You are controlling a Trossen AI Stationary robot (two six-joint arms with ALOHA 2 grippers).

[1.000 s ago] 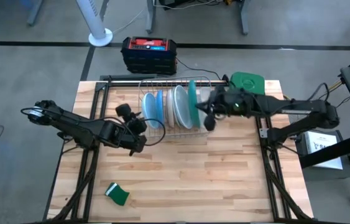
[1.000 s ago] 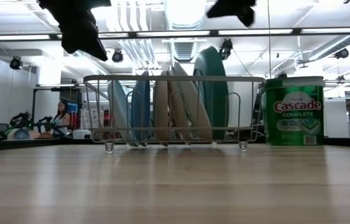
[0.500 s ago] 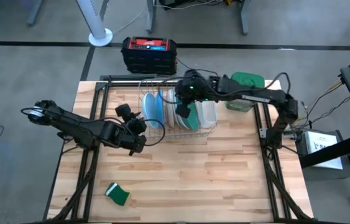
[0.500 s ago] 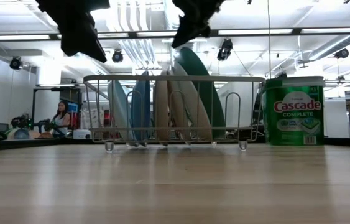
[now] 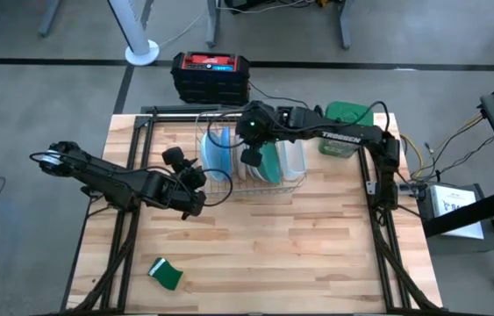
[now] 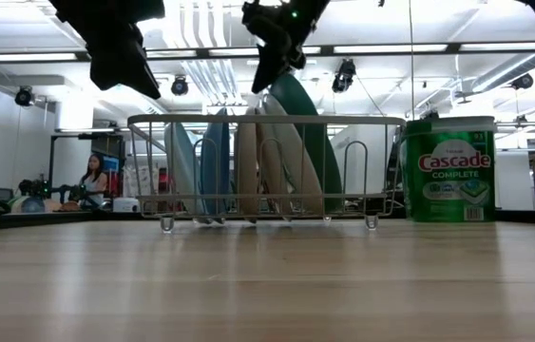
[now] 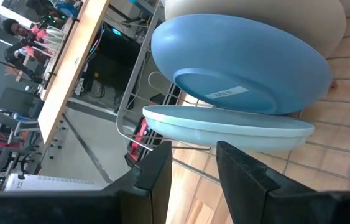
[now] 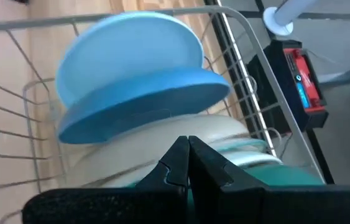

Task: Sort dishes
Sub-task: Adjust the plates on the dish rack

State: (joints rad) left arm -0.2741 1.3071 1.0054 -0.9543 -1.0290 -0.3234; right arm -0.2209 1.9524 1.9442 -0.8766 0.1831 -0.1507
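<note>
A wire rack at the table's far middle holds the plates on edge. The light blue plates stand at its left end, the cream ones in the middle, and the teal-backed plate to their right. That teal plate leans left against a cream plate. My right gripper is shut and sits over the rack at the teal plate's top. My left gripper is open and hovers at the rack's near left corner, facing the light blue plates without touching them. My right gripper comes from above, slanting down from the right. Its shut fingers rest against the top rim of the teal-backed plate. The plate's lower edge stands in the rack, and it is tilted left onto the cream plates.
A green-lidded Cascade tub stands just right of the rack. A green sponge lies near the table's near left corner. A black and red box sits on the floor beyond the far edge. Bare wood fills the near half.
My right arm swung left from the rack's right end to above its middle. The teal-backed plate tipped from upright to leaning left on the cream plates, its lower edge staying in the rack. My left arm kept still.
</note>
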